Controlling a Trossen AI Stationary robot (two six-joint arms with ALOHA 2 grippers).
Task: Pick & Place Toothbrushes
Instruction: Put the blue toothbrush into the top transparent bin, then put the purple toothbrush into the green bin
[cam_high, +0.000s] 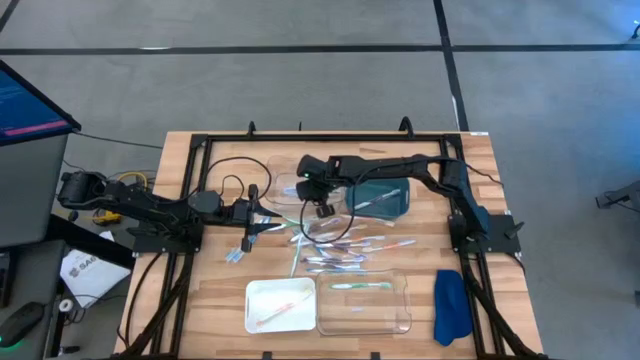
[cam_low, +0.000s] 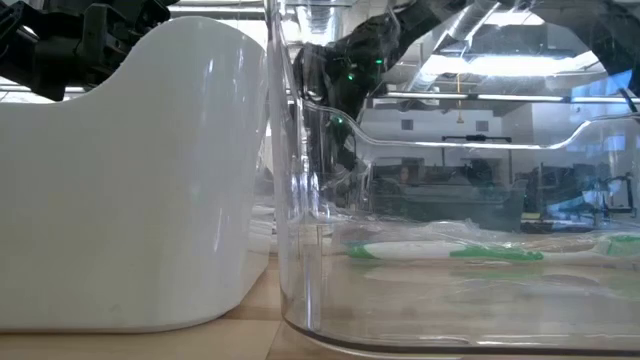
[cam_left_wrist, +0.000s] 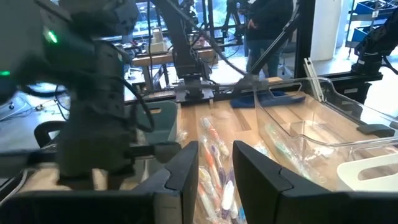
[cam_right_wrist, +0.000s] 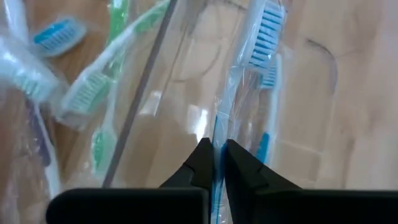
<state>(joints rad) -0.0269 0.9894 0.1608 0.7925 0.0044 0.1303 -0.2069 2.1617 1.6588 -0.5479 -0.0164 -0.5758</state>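
Right hand (cam_right_wrist: 213, 163) pinching 1 wrapped blue toothbrush (cam_right_wrist: 264, 31) above the clear bin behind the loose toothbrushes (cam_high: 345, 250) at mid-worktop (cam_high: 190, 300). Left hand (cam_left_wrist: 214, 180) hovering nearby, fingers narrowly parted, gripping nothing.

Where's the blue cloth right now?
High view: the blue cloth lies at the table's near-right corner, just right of the clear tray, under the right arm's base.
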